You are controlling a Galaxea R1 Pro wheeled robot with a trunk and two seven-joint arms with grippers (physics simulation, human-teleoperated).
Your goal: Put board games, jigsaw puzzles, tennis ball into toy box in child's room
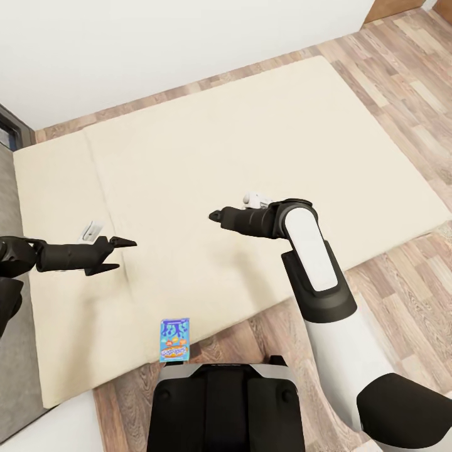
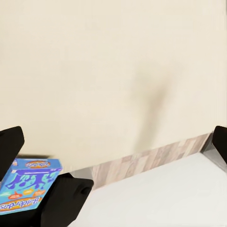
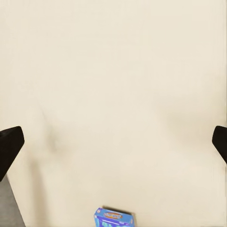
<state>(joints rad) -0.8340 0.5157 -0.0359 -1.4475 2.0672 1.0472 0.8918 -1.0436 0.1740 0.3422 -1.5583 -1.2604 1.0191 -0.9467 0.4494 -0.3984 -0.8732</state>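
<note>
The blue board game (image 1: 174, 339) lies flat on the bed (image 1: 251, 138), at the bed's near edge, just beyond the robot's trunk (image 1: 226, 408). Farther in over the bed, the left gripper (image 1: 122, 254) hangs above the mattress with its fingers spread apart, grasping nothing. The right gripper (image 1: 215, 216) hovers above the bed's middle, well apart from the board game; its fingers are likewise spread and empty. Wood-plank floor (image 1: 402, 69) borders the bed's far and right sides.
</note>
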